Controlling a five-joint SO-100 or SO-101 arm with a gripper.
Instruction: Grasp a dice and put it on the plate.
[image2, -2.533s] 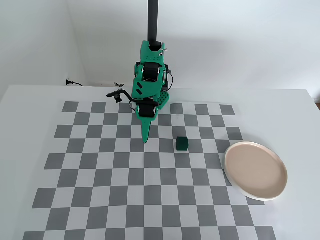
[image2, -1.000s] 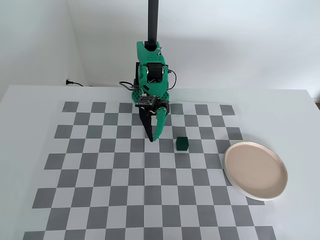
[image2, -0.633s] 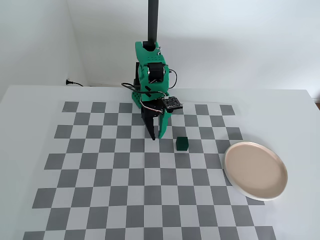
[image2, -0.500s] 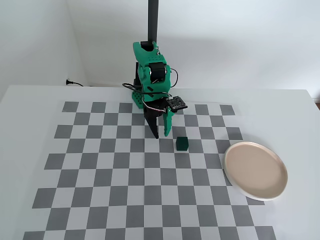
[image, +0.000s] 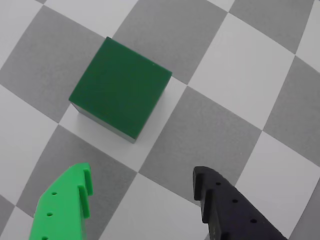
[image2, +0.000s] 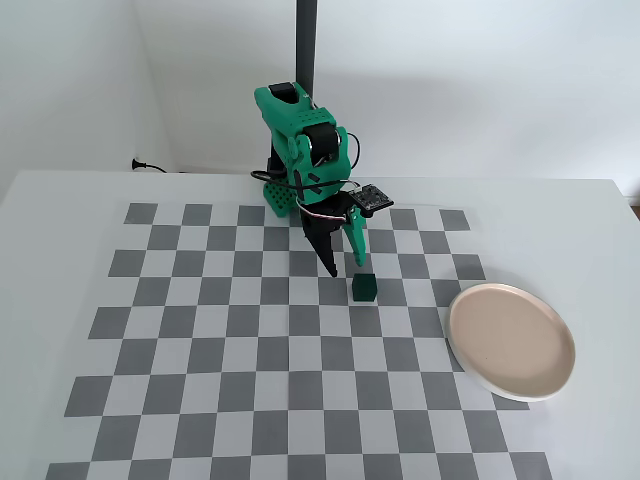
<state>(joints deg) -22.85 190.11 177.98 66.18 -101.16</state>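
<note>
matte, sharp-edged dark green dice (image: 120, 87) on the checkered mat (image2: 200, 340), left of the glossy round plate (image2: 511, 341) in the fixed view; gripper (image: 142, 192) spread apart, empty, just beside it.

**Bare test setup, prob. a lab or hobby bench**

A staged robot test area is suggested, not a lived-in room. A white table (image2: 590, 215) is set against plain white walls (image2: 480, 80), w/ no furniture or decor seen. A grey-and-white checkered mat (image2: 200, 330) is laid flat on the table, as used for positioning refs. A green 3D-printed-looking arm (image2: 300, 150) is mounted at the table's back edge by a dark vertical pole (image2: 306, 40). Exposed wiring and a small circuit board (image2: 372, 198) are seen on the arm. Exact kind of room can't be told.
</note>
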